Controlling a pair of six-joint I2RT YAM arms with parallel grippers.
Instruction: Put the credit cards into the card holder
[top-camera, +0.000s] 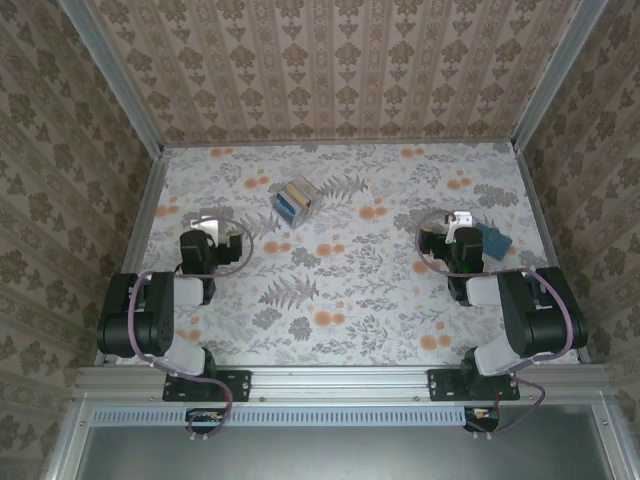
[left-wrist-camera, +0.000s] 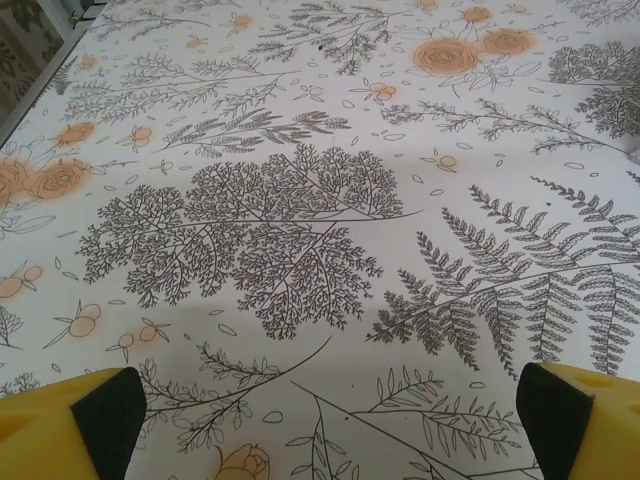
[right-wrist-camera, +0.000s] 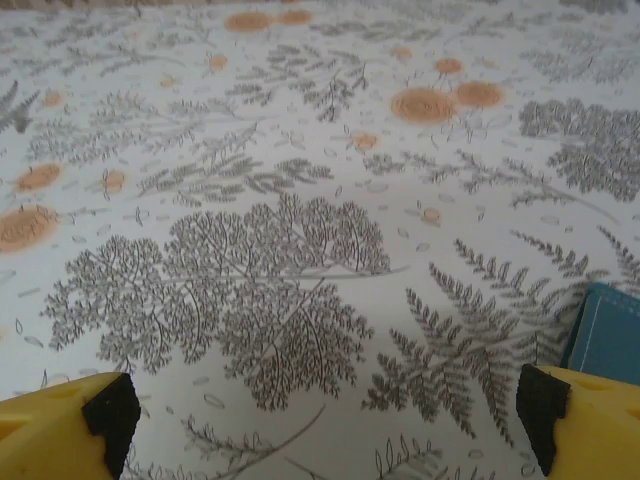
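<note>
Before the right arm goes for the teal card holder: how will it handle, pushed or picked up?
The card holder lies flat on the patterned table, so a push probably slides it rather than tips it. Its edge sits low, likely leaving little to get under. It looks thin and small, so probably light, perhaps slightly floppy.

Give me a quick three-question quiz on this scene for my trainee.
1. True or false: the card holder lies on the table beside the right tool.
2. The credit cards are: A) inside the clear box, B) tucked in the card holder, C) stacked on the card holder.
3. Fill in: the left tool and the right tool both have jaws standing ____.
Key: 1 true; 2 A; 3 open.
</note>
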